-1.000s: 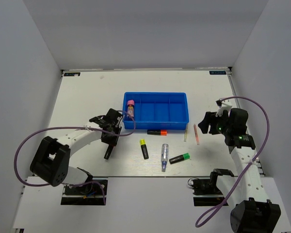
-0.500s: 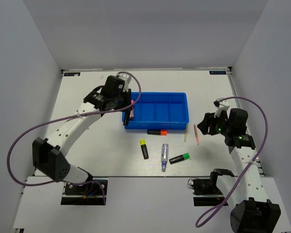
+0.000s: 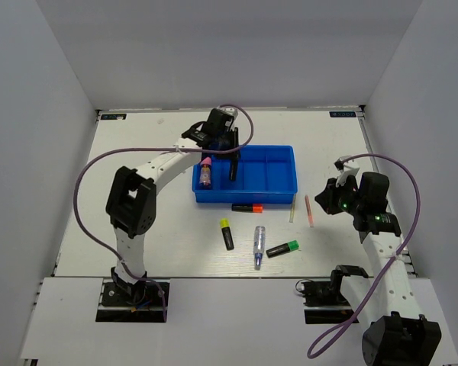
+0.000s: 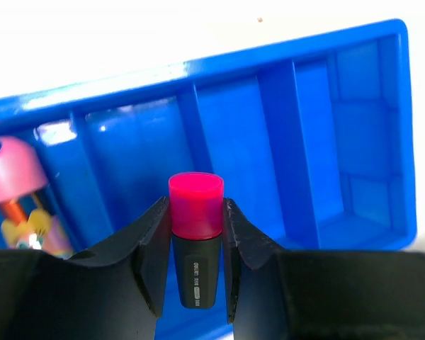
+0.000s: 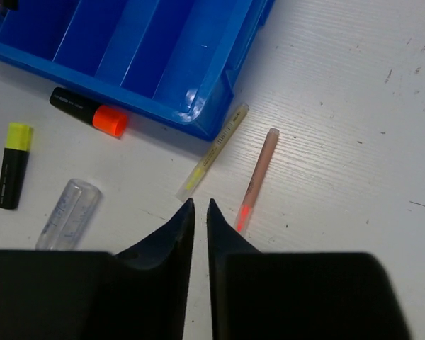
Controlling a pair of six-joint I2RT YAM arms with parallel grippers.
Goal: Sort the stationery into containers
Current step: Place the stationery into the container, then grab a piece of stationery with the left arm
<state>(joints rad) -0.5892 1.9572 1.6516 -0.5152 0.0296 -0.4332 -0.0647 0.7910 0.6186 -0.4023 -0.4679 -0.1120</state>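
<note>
You had left hand (image 4: 196, 216) pinching pink-capped highlighter (image 4: 196, 202) over blue tray (image 4: 283, 53), toward far edge of tabletop (image 3: 137, 221), above compartment beside glue stick (image 4: 10, 166): likely lined up for drop. Right hand (image 5: 198, 209) pressed together, empty, over pale-yellow stick (image 5: 212, 151) and pink stick (image 5: 256, 176) near right edge, probably next pick.
</note>
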